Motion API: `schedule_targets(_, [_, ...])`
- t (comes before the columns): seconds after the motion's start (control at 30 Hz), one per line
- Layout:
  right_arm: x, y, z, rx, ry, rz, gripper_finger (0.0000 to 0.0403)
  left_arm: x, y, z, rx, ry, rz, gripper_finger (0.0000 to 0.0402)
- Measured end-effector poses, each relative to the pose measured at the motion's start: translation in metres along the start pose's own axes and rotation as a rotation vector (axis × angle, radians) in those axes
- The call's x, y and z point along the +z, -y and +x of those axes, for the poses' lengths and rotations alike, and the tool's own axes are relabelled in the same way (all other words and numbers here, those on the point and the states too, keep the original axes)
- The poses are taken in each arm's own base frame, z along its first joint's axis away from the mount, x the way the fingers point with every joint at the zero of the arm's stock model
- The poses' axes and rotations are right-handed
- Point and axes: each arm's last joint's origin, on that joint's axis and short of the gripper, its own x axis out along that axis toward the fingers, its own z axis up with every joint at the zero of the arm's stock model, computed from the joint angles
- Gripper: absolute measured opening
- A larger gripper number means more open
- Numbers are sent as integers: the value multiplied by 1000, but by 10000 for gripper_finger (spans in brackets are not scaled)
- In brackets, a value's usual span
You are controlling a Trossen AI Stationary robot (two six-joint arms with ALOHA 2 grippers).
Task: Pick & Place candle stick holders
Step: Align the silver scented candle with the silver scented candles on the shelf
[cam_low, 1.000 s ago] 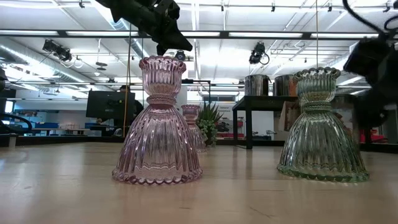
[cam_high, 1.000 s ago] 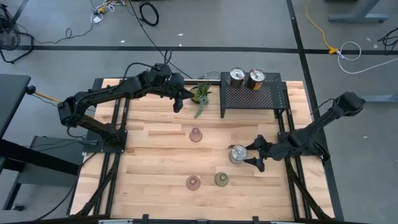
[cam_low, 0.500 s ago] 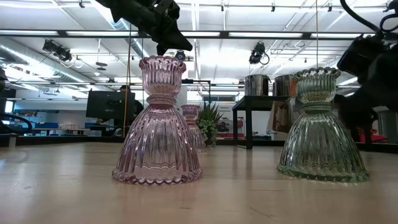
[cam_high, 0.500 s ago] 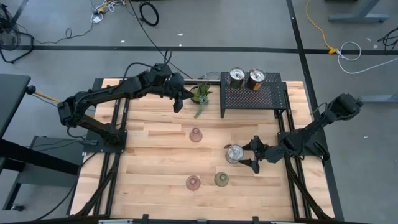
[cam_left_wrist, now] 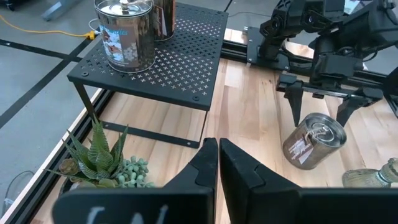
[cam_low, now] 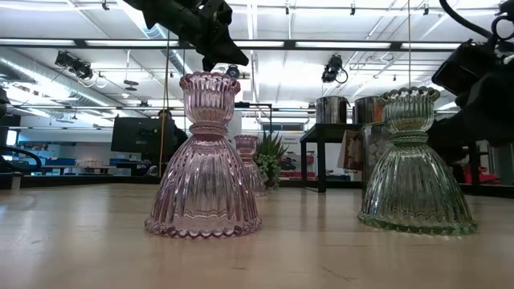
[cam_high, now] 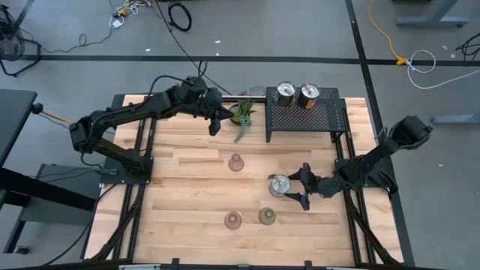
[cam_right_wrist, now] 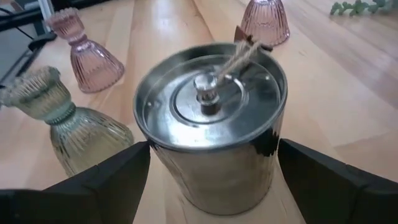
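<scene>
On the table, left to right: left gripper pressed together, idle near the plant; three glass holders unplaced; right gripper closed on the third silver holder; two silver holders already on the rack.

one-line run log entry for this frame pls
stage: move | right claw: closed, gripping silver tin on table | left claw: shut, waiting by plant | rack: two tins | grasp: yes
</scene>
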Motion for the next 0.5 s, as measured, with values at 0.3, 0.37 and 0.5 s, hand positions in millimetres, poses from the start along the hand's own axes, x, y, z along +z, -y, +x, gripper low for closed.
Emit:
schedule_targets(0.3, [-1, 0, 7, -5, 25, 4, 349, 0, 0, 0, 0, 0, 0, 16])
schedule_targets(0.37, [-1, -1, 9, 1, 40, -7, 349, 0, 0, 0, 0, 0, 0, 16])
schedule_targets(0.5, [-3, -1, 12, 4, 37, -19, 349, 0, 0, 0, 0, 0, 1, 16])
